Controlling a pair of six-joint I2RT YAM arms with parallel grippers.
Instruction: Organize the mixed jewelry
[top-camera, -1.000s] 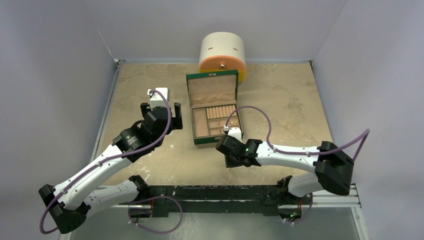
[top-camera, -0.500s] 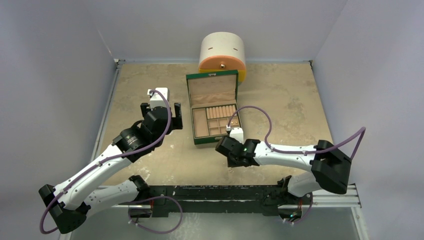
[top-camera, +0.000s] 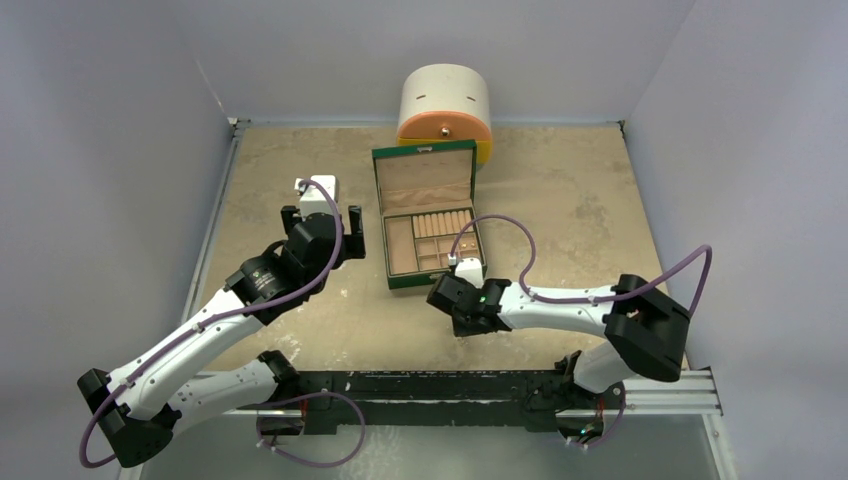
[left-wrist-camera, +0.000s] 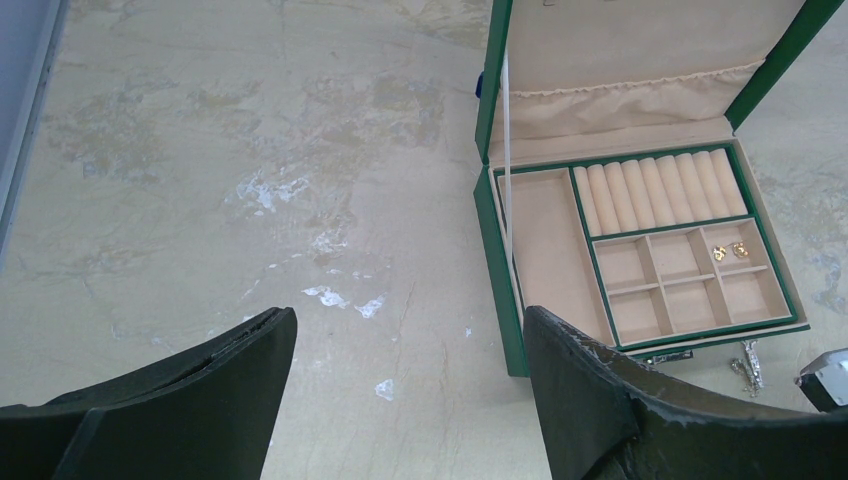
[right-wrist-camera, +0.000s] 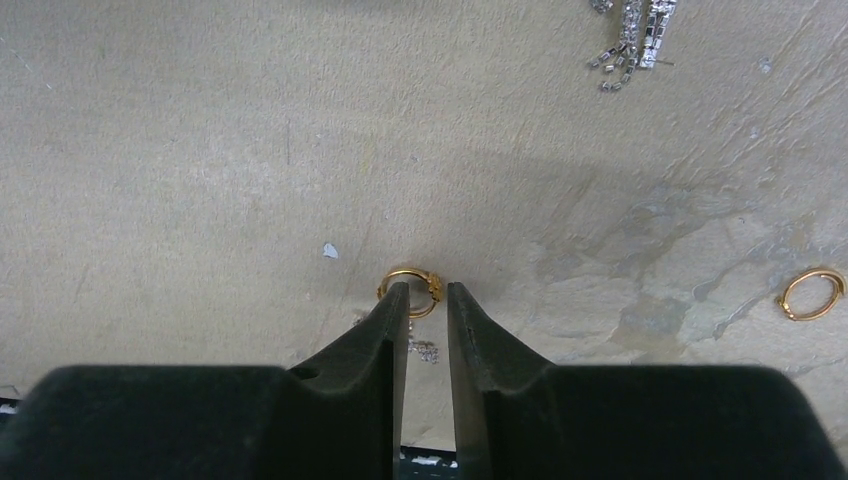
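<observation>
Inspection of the jewelry and both tools.

**Appearance.**
- The gold ring is a thin open hoop with a small thicker part on its right side. It lies flat on the desk.
- A tiny clear bit sits just beside the hoop, partly hidden behind the fingers.
- A second gold ring, oval in outline, lies well to the right.
- A bunch of silvery strands, made of small square links, lies at the far edge of the right wrist view.

**Position relative to the tool.**
- The right tool stands directly over the first ring, with only a narrow gap between its fingers.
- The left fingertip covers the middle of the hoop, and the hoop's right rim shows in the gap.
- The gap is wider than the rim, and no pinch on the ring is seen.
- The left tool hangs with its fingers spread wide and nothing between them, off to the left of the green box.

**Box contents.**
- The box stands with its lid up.
- Two gold pieces rest together in the right-hand cell of the far row of small compartments.
- A silvery piece lies on the desk just outside the box's front wall.
</observation>
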